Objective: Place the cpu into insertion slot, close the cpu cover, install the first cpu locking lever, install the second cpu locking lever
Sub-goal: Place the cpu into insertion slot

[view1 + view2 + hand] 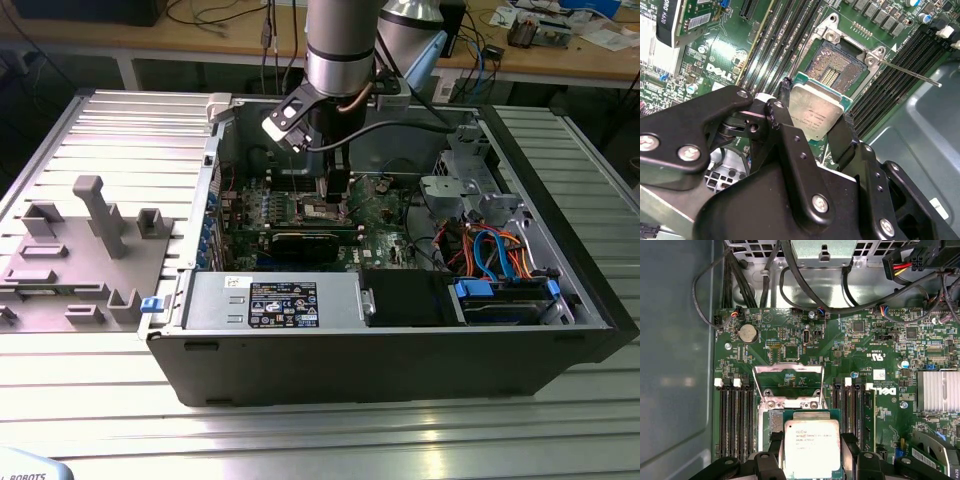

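Note:
My gripper (816,120) is shut on the cpu (812,107), a small square chip with a silver-grey top, with a black finger (781,102) on each of two opposite edges. The chip hangs just above the insertion slot (837,65), whose dark pin field lies bare inside its silver rim on the green motherboard (860,347). In the first wrist view the cpu (812,445) overlaps most of the socket. The cpu cover (787,371) stands flipped open beyond it. A thin locking lever (910,72) sticks out free beside the socket. In the exterior view the gripper (335,195) reaches down into the open computer case.
Black memory slots (735,420) flank the socket on both sides. A finned heatsink (937,390) and black cables (790,285) lie nearby. A grey power supply (270,300), a black card (300,245) and blue and orange cables (500,250) crowd the case. A grey fixture (90,240) sits outside.

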